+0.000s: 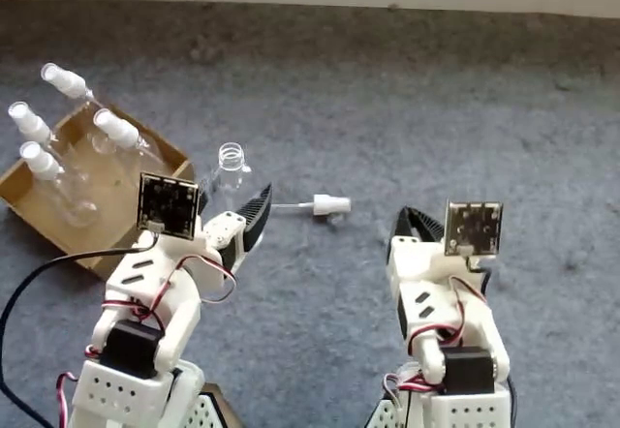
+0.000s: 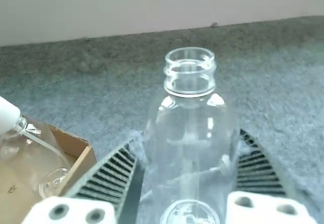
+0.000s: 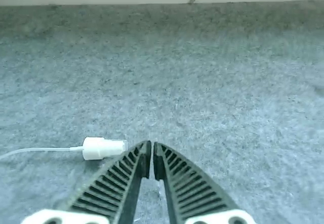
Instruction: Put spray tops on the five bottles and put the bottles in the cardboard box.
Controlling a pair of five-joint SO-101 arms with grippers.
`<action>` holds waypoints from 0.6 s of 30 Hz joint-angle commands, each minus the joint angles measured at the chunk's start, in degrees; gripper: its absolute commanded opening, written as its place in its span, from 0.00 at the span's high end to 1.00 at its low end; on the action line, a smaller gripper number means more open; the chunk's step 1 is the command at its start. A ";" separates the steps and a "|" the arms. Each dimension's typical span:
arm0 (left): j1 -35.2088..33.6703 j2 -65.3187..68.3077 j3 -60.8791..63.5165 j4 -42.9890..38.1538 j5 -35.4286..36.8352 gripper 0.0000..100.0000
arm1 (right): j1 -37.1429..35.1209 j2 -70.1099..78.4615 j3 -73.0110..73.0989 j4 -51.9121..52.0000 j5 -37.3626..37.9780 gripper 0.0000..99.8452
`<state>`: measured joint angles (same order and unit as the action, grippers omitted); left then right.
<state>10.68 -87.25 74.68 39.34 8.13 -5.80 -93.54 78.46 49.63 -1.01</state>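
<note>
Grey and fuzzy, our desk holds a box at left, a spray top between the arms. We see left jaws clasping an uncapped bottle. Right jaws sit closed, empty, near that spray top.

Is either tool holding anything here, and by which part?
The left tool grips the uncapped bottle around its lower body. The right tool is shut on nothing; the spray top lies loose beside it.
</note>
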 commanded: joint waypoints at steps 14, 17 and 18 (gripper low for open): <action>-0.40 -16.75 12.44 -7.21 0.35 0.86 | -6.55 55.78 -35.74 14.46 0.26 0.98; -0.31 -16.75 15.08 -7.47 0.35 0.86 | -9.63 57.63 -40.13 18.42 0.44 0.98; -0.31 -16.75 16.22 -7.56 0.26 0.86 | -10.33 57.63 -41.01 18.07 0.44 0.98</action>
<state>10.68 -103.69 88.66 33.36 8.13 -13.54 -36.04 43.82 65.89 -1.01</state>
